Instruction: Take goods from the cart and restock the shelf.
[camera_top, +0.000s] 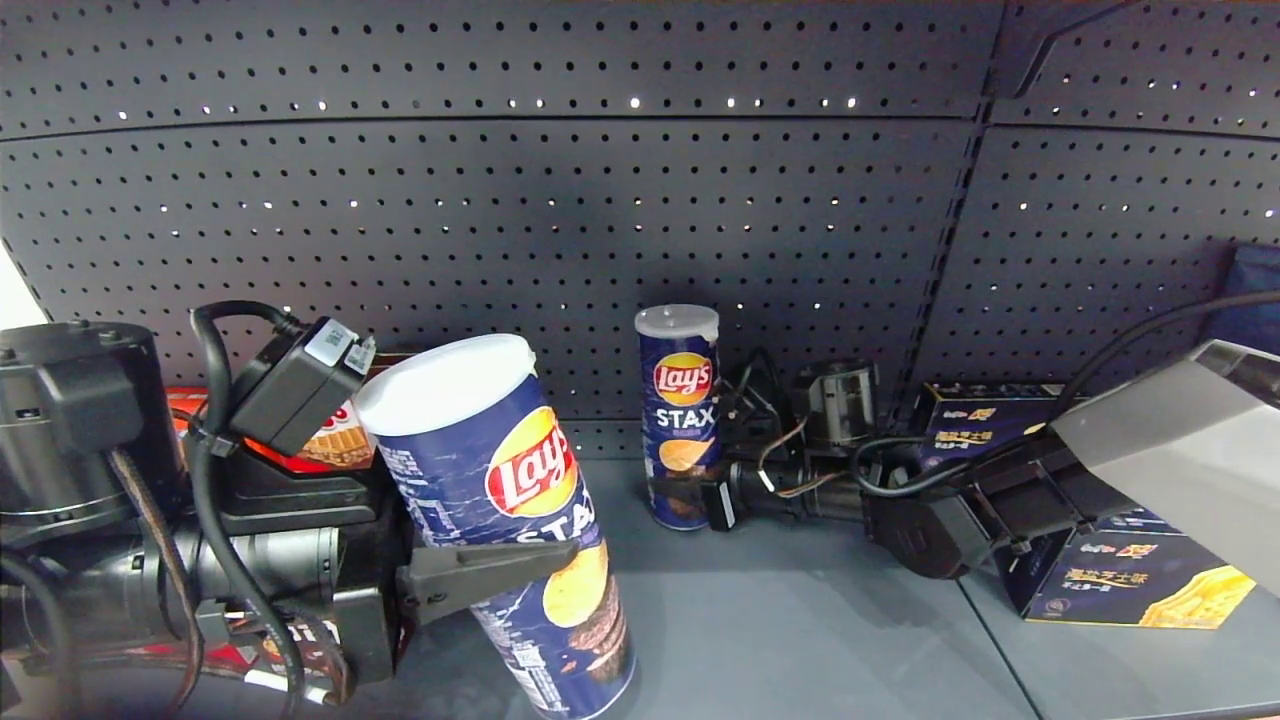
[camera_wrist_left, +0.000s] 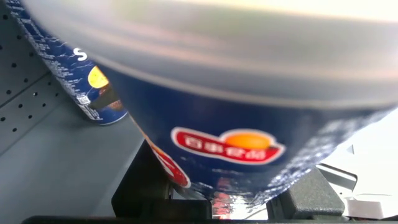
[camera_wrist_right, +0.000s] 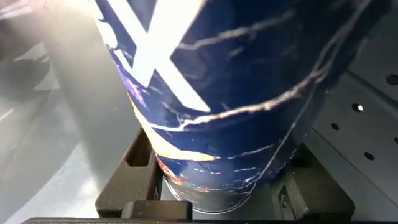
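**Back wall and stock at the edges**

A dark perforated back panel (camera_top: 600, 200) spans the upper frame. At lower right lies a dark blue box (camera_top: 1140, 585), a second blue box (camera_top: 975, 415) behind it. At left, a red-orange packet (camera_top: 335, 440) stands partly hidden.

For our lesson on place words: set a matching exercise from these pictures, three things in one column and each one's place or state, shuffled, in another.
Things:
1. near can
2. far can
3. blue boxes

Places or states:
A. at the right side of the shelf
B. tilted, between the jaws of the left gripper
C. upright, close to the pegboard

Pairs: 1-B, 2-C, 3-A
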